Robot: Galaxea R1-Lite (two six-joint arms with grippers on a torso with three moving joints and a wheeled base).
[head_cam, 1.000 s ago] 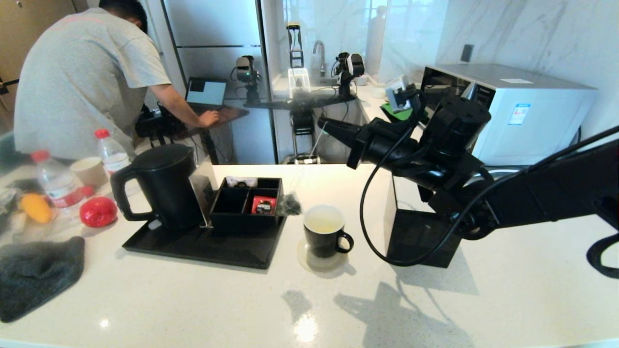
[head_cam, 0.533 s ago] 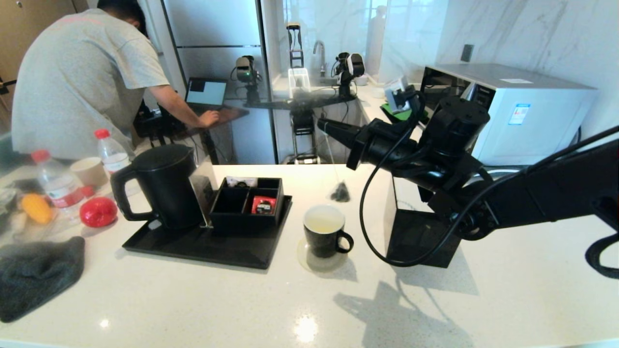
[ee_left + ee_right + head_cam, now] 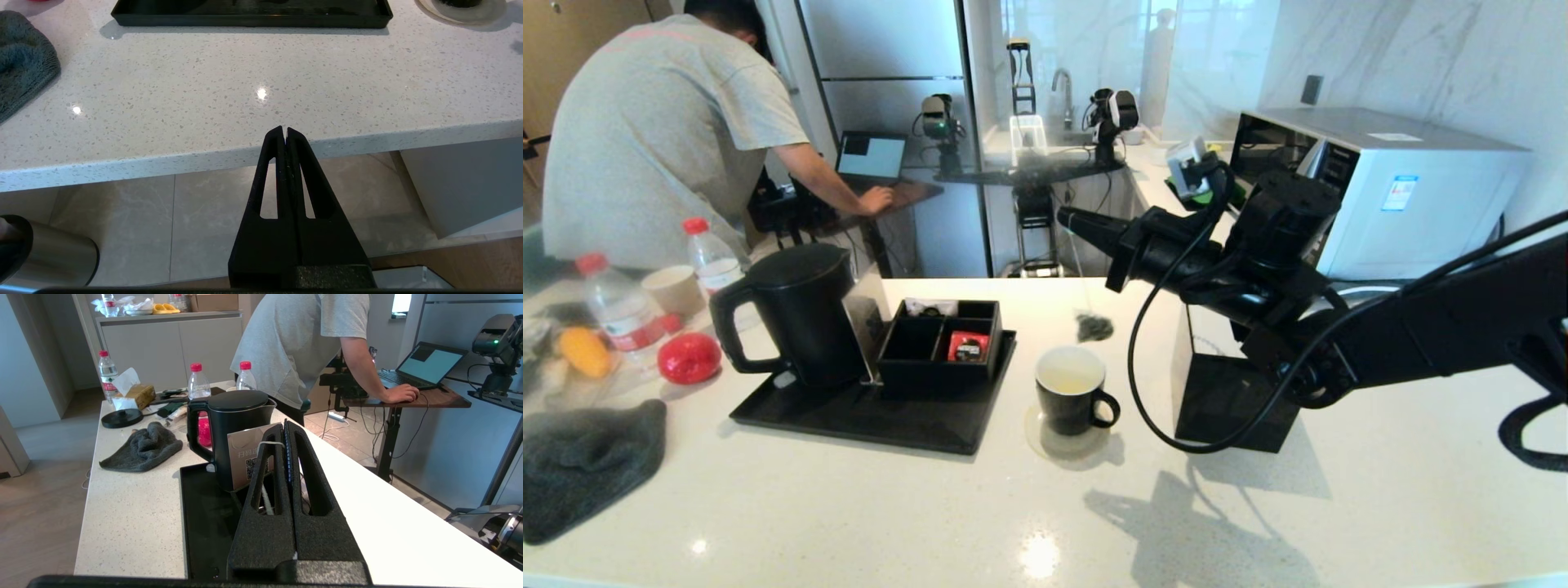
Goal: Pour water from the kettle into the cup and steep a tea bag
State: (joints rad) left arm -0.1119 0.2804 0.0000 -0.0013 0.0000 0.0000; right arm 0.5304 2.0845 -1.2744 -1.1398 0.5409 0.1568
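Note:
My right gripper (image 3: 1066, 216) hovers high over the counter, shut on the pale thread (image 3: 267, 446) of the tea bag (image 3: 1094, 327). The dark pouch dangles just behind and slightly right of the cup (image 3: 1070, 393), above rim height. The cup is a black mug with a white inside, standing on a round coaster; I cannot tell whether it holds water. The black kettle (image 3: 796, 314) stands lid shut on the black tray (image 3: 849, 418), to the left; the kettle (image 3: 237, 416) also shows past my right gripper (image 3: 284, 424). My left gripper (image 3: 284, 130) is shut and empty, low before the counter's front edge.
A black compartment box (image 3: 939, 347) holding a red sachet (image 3: 968, 347) sits on the tray. A black block (image 3: 1225, 400) stands right of the cup, and a microwave (image 3: 1405, 180) behind it. A grey cloth (image 3: 580, 465), bottles (image 3: 621, 310) and a person (image 3: 662, 131) are to the left.
The tea bag has swung from beside the compartment box rightward and now hangs behind the cup. The right gripper has barely moved. The left gripper's earlier state is not shown.

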